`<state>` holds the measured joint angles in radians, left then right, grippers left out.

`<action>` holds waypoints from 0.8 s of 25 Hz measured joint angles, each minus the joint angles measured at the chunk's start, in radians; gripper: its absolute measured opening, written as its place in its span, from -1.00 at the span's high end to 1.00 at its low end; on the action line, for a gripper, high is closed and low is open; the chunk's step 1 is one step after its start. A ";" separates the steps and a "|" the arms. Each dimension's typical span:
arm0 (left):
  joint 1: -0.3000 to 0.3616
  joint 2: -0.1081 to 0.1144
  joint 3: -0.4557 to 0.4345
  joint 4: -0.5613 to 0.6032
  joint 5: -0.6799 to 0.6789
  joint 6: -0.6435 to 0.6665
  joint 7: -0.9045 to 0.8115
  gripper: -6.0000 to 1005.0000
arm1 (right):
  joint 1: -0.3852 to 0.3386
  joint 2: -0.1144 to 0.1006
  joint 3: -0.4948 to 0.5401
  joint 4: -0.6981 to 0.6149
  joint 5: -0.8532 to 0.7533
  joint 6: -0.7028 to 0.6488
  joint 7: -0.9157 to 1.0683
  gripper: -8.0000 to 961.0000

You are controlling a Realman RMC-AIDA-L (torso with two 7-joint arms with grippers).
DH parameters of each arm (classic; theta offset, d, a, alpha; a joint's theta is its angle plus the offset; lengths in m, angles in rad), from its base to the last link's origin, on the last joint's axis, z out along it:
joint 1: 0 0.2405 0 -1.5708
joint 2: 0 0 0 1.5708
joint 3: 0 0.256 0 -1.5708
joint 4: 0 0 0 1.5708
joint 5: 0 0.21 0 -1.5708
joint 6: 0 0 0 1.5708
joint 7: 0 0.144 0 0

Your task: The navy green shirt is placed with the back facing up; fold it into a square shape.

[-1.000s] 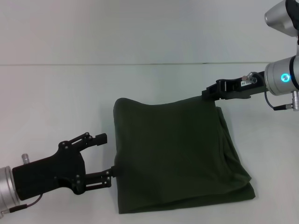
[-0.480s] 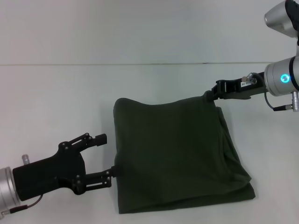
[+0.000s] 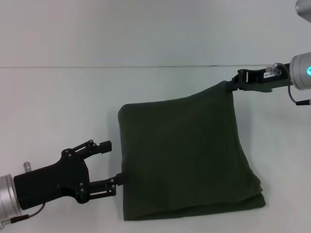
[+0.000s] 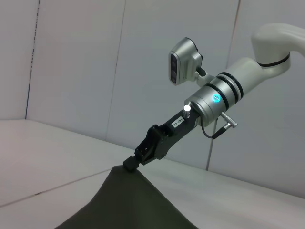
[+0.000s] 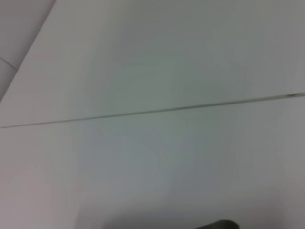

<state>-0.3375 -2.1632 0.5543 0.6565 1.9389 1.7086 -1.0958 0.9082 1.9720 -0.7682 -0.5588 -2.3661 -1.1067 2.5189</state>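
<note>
your right gripper [image 3: 229, 86] has pulled up and outward to the right since half a second ago, and the far right corner of the navy green shirt [image 3: 184, 155] has gone with it. that corner is now stretched into a taut peak off the tabletop [image 3: 73, 97], where earlier it lay lower and closer in. the far edge of the shirt, once a soft rounded hump, now runs as a straight slope from the far left corner up to the jaws. the loose folds that showed along the right side have flattened out. the right jaws are clenched on that corner; the left wrist view shows the same pinch [image 4: 129, 164] with the cloth [image 4: 128, 205] hanging down from it like a tent.

your left gripper [image 3: 112, 162] has not moved. it sits low at the shirt's left edge, jaws released and spread, the nearer finger [image 3: 109, 185] hovering above the cloth edge.

the shirt lies folded, plain side up, in the middle of the tabletop, its near edge flat.

no containers are in view.
</note>
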 joint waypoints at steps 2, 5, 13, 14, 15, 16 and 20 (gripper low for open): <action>0.000 0.000 0.001 0.000 0.000 0.000 -0.003 -0.80 | -0.001 -0.003 0.000 -0.001 0.003 0.004 -0.001 0.99; 0.000 0.000 0.005 0.000 0.002 0.000 -0.009 -0.80 | -0.002 -0.005 -0.004 -0.003 0.002 0.021 -0.001 0.98; -0.003 0.000 0.007 0.000 0.004 0.000 -0.012 -0.80 | -0.011 0.006 -0.014 0.005 -0.001 0.082 -0.002 0.98; -0.003 0.000 0.007 0.000 0.004 -0.001 -0.012 -0.80 | -0.013 0.007 -0.016 0.005 -0.001 0.085 -0.002 0.98; -0.003 0.000 0.007 0.000 0.004 -0.001 -0.012 -0.80 | -0.014 0.008 -0.017 0.005 -0.001 0.089 -0.005 0.97; -0.003 0.000 0.007 0.000 0.004 -0.001 -0.012 -0.80 | -0.016 0.010 -0.018 0.006 -0.001 0.090 -0.008 0.96; -0.004 0.001 0.002 0.000 0.002 -0.003 -0.036 -0.80 | -0.034 0.014 -0.011 0.006 0.006 0.101 -0.014 0.90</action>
<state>-0.3418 -2.1620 0.5567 0.6566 1.9407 1.7053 -1.1315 0.8739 1.9858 -0.7794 -0.5531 -2.3605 -1.0060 2.5046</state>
